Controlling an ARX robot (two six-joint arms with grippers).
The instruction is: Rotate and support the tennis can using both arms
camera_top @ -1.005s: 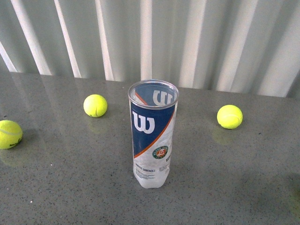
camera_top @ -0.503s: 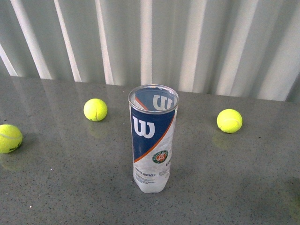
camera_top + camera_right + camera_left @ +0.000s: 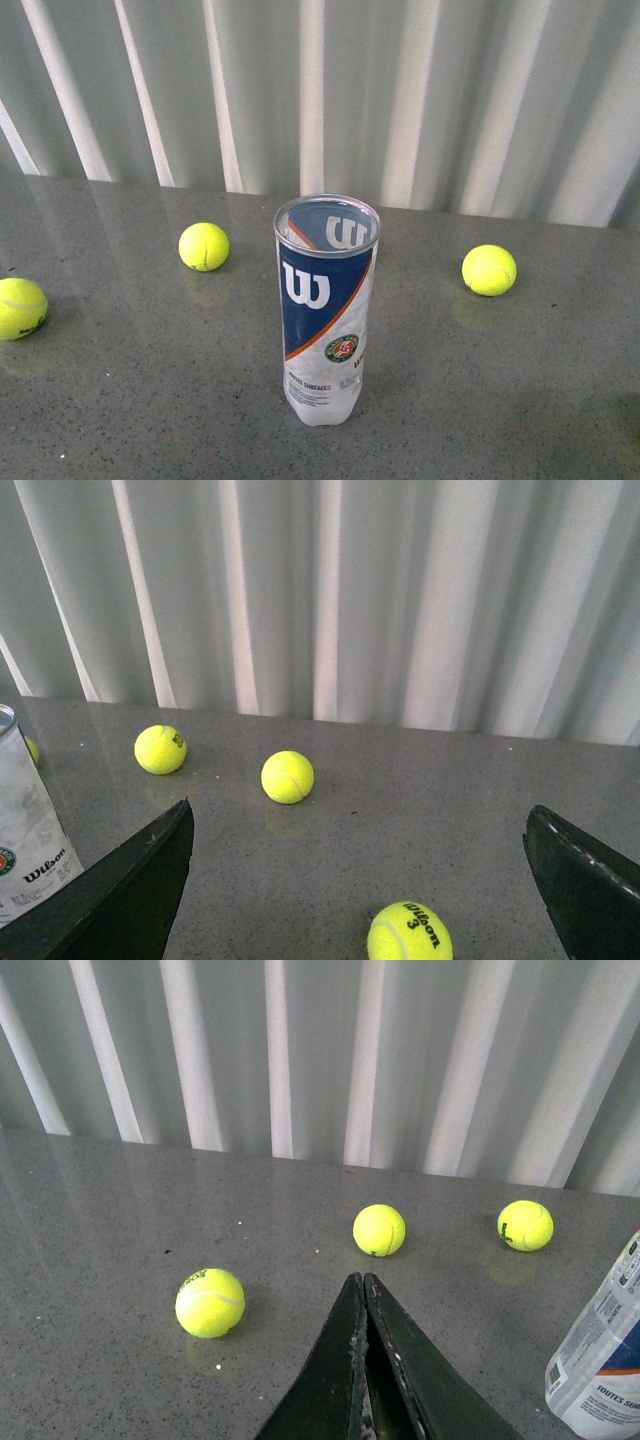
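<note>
tennis can upright and empty, both grippers clear of it

your clear plastic tennis can with the navy label, white w logo and orange stripe stands upright on the speckled grey table, its metal-rimmed mouth open at the top. you can see through the open mouth to the inner wall; no ball shows inside it.

taking the can as your landmark in the front view: one yellow tennis ball lies to its left and a little farther back, well apart from it. a second yellow tennis ball lies to its right, also apart. a third yellow tennis ball sits far to the can's left, near the frame edge. behind the can hangs a white pleated curtain.

neither arm shows in the front view.

your left gripper has its two flat black fingers pressed together at the tips, holding nothing. the can's lower end appears at the edge of that wrist view, apart from the fingers.

your right gripper has its black fingers spread wide with nothing between them but table and a yellow ball printed with a 3. the can stands just beside one finger; you cannot tell contact from this view.
</note>
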